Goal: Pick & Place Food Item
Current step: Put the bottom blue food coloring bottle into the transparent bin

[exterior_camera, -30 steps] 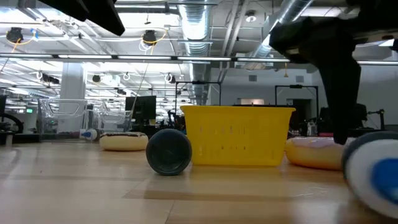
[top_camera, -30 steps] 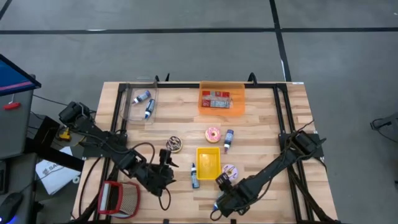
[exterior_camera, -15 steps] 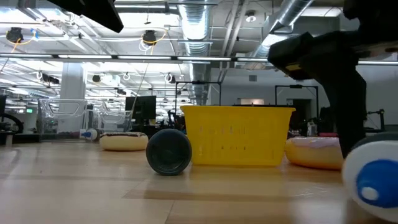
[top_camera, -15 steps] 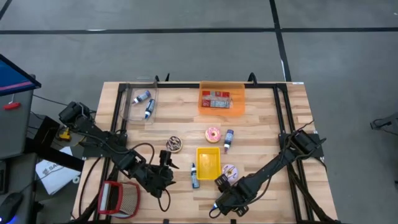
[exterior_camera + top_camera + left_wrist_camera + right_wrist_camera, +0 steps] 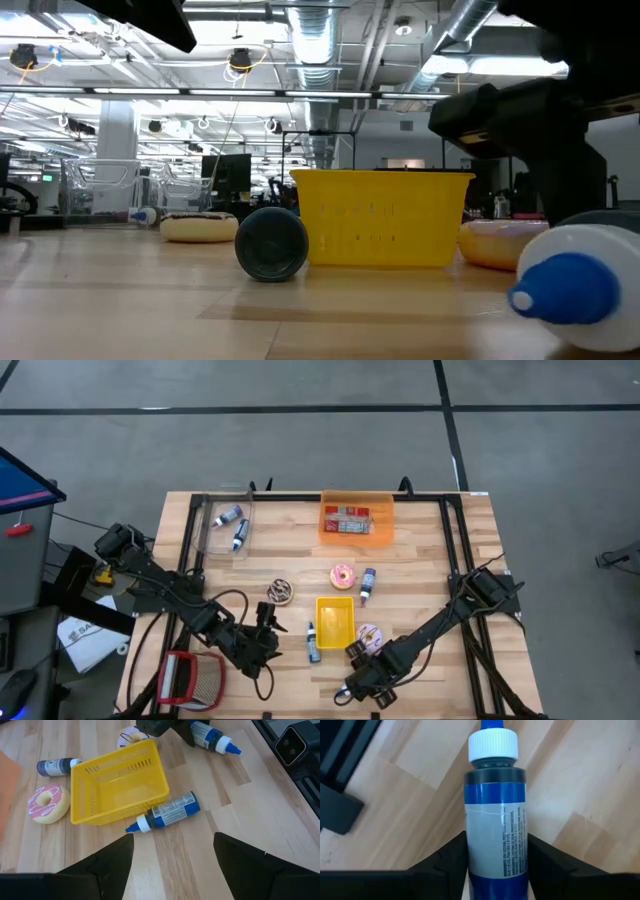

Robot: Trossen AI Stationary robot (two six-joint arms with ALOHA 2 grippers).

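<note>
A blue bottle with a white cap and blue nozzle lies on its side near the table's front edge. My right gripper is down over it and shut on it. A yellow basket stands mid-table. Around it lie a striped donut, a pink donut and a chocolate donut. My left gripper hangs open left of the basket, holding nothing. A second blue bottle lies at the basket's near-left corner. My right gripper pinches the bottle's labelled body between its two fingers, one on each long side, behind the cap. The fingers come steeply from above and stand across the bottle. The bottle lies level with its nozzle toward the table's left.
An orange bin with packets stands at the far edge, a clear tray with two bottles at the far left. Another bottle lies beside the pink donut. A red-rimmed mesh scoop sits at the near left corner.
My right gripper has sunk a little toward the table's near edge and tipped further downward over the bottle. The bottle has swung about on the table: in the low view it now shows more fully, with its blue nozzle pointing left.
</note>
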